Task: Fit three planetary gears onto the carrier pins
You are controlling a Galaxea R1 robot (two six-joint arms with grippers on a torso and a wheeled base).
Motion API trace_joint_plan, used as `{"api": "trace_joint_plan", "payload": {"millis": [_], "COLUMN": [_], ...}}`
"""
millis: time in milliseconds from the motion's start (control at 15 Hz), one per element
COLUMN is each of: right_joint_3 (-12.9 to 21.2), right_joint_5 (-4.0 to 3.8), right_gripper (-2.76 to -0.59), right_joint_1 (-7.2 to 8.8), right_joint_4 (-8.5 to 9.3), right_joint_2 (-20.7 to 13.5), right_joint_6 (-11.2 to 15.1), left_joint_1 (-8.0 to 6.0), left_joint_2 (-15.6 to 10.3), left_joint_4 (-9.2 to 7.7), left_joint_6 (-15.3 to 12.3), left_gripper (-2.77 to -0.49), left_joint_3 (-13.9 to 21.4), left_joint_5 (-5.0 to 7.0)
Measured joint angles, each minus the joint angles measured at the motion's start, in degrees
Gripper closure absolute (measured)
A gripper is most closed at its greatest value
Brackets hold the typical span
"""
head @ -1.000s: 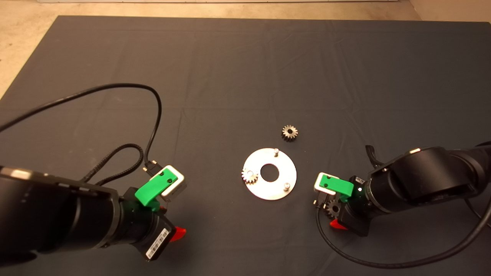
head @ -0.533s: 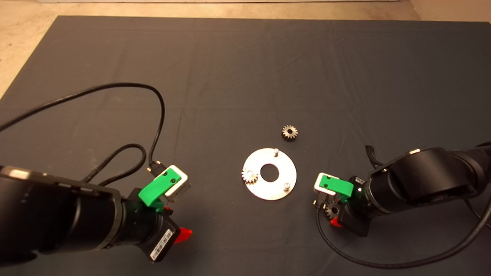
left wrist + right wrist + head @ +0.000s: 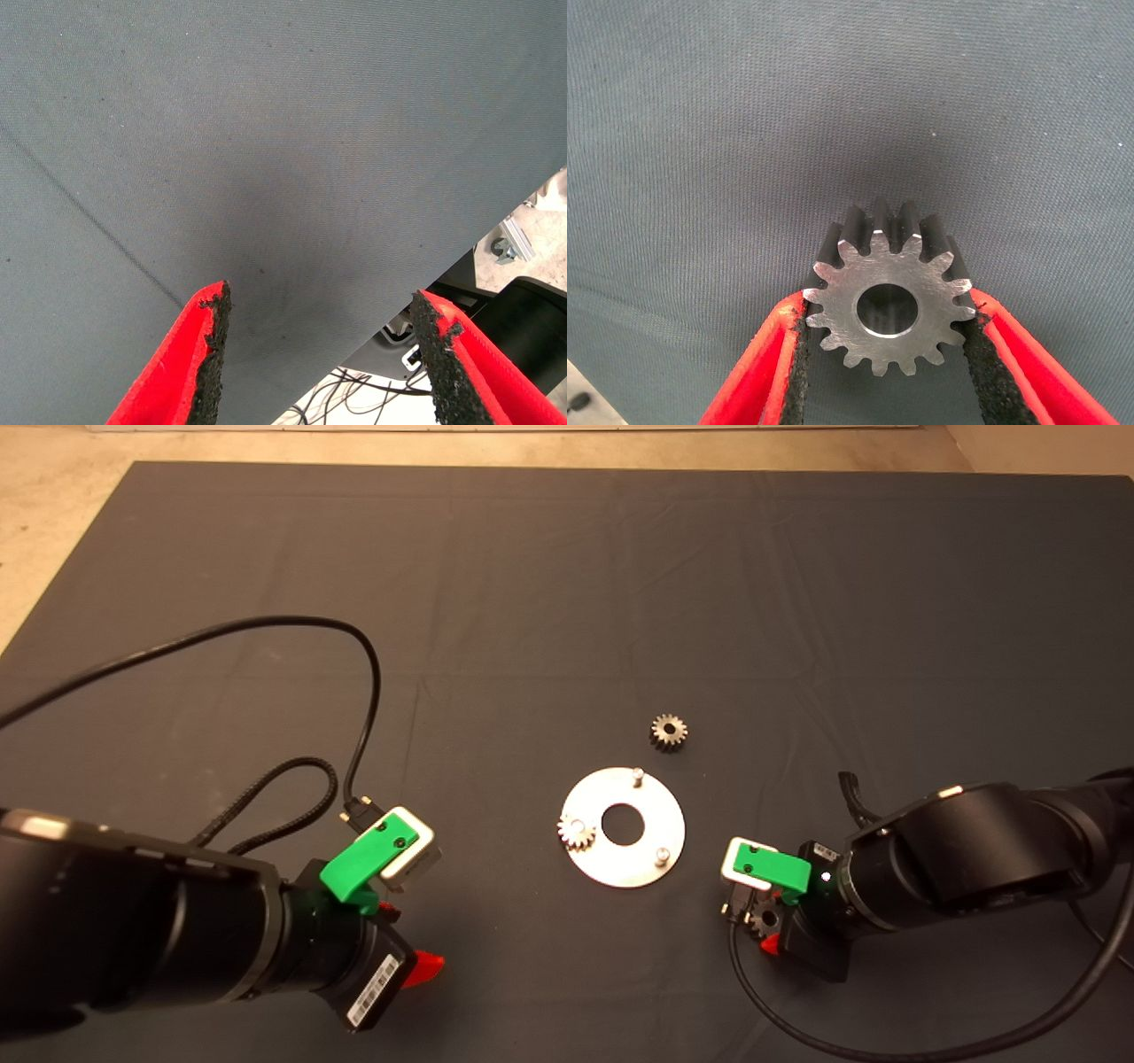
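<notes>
Head view: my right gripper (image 3: 764,928) at disc's (image 3: 660,828) 4 o'clock has dipped lower than a second ago | fingers pinch gear (image 3: 888,299) by its teeth | one gear (image 3: 576,832) seated at 9 o'clock pin, another (image 3: 669,732) loose at 1 o'clock | left gripper (image 3: 314,354) spread, idle | next, likely: lift, carry to 5 o'clock pin (image 3: 661,856).

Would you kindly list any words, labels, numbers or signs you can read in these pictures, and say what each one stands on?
No text can be read.
White barcode sticker on the left arm's wrist housing: print too small to read.
Small white label on the right arm's wrist: too small to read.
The gear in the right gripper, the disc and the mat: no markings visible.
</notes>
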Motion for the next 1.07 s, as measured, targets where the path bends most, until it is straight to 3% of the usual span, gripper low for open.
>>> {"api": "trace_joint_plan", "payload": {"millis": [267,667,1067], "right_joint_3": [0.02,0.22,0.94], "right_joint_5": [-0.3,-0.52,-0.11], "right_gripper": [-1.09,-1.01,-0.95], "right_joint_1": [-0.16,-0.27,-0.27], "right_joint_4": [-0.7,-1.09,-1.37], "right_joint_2": [0.17,0.27,0.23], "right_joint_6": [-0.43,-0.75,-0.76], "left_joint_1": [0.0,-0.02,-0.05], "left_joint_2": [-0.43,-0.61,-0.59], "left_joint_4": [0.1,0.12,0.12], "left_joint_6": [-0.01,-0.01,-0.39], "left_gripper": [-1.34,-1.34,-1.34], "left_joint_3": [0.0,0.0,0.0], "left_joint_5": [-0.75,-0.8,-0.8]}}
